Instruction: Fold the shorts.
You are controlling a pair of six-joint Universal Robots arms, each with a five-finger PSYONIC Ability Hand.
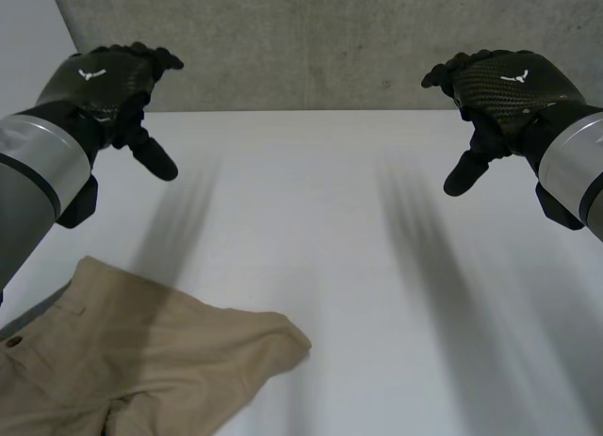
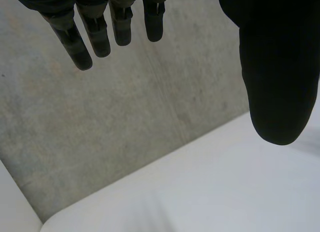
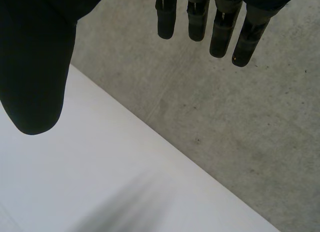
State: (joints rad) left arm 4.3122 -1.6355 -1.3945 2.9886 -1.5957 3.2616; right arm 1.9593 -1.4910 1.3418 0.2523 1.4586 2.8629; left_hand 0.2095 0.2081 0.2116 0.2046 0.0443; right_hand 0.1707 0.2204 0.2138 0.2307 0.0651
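left hand (image 1: pixel 99 88) at 10 o'clock, fingers straight, empty | right hand (image 1: pixel 509 88) at 2 o'clock, likewise spread, empty | shorts (image 1: pixel 141 361) at 7 o'clock on table (image 1: pixel 377 266), untouched | hands raised apart, likely a ready pose before reaching

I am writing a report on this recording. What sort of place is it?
Probably a lab or test room, not a home: a plain white table stands against a bare concrete wall, with tan shorts on it and the robot's left hand and right hand open above.
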